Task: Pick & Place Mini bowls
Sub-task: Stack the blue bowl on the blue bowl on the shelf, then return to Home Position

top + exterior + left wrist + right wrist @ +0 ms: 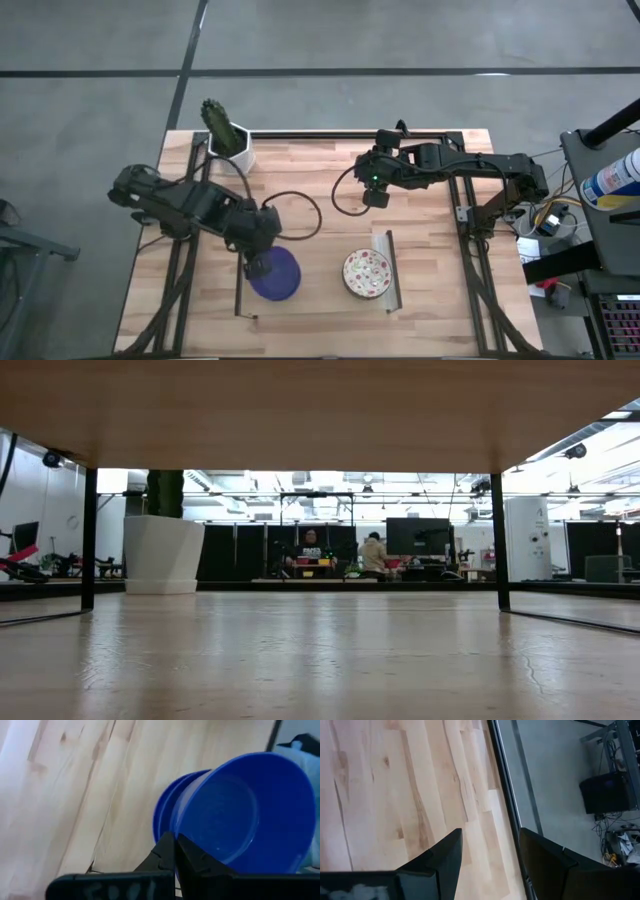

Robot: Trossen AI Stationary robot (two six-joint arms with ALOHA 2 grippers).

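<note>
Two arms work over the wooden counter (310,230). The left gripper (258,262) sits at the near-left part of the counter, its jaws together and clamped on the rim of a blue mini bowl (245,815), which is tilted above a stack of blue bowls (278,274) just behind it in the left wrist view. A white speckled bowl (367,273) rests to the right of the blue stack, beside a grey strip (392,270). The right gripper (375,193) hovers over bare wood near the counter's middle, jaws apart and holding nothing. A white cactus pot (232,150) stands at the far-left corner.
</note>
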